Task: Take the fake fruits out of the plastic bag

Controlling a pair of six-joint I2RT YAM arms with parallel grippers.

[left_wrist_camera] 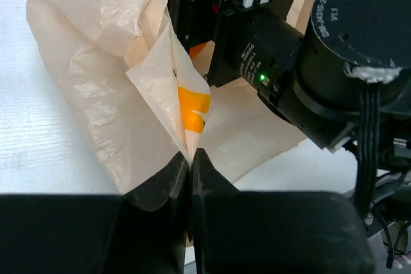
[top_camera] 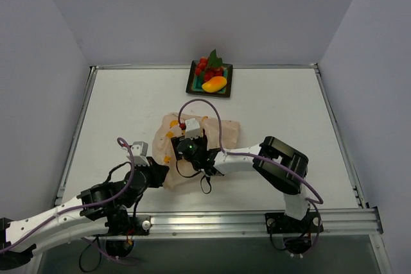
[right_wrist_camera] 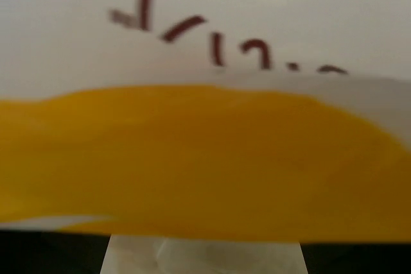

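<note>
**While the left tool pins the bag, the right tool reaches inside**

Pressed together, the left tool (left_wrist_camera: pixel 191 156) pinches a fold of the plastic bag (left_wrist_camera: pixel 96 94) at the bag's near edge. Just ahead and to its right, the right tool (top_camera: pixel 188 145) is nosed into the bag. Its fingertips are hidden, but it is spread wide, and its camera sees only printed plastic. The mango (top_camera: pixel 214 84) and grape cluster (top_camera: pixel 207 68) sit on the tray (top_camera: pixel 191 83), well beyond both tools. The orange cannot be made out. If it is in the bag, it probably lies ahead of the right tool, the nearer one.
</note>
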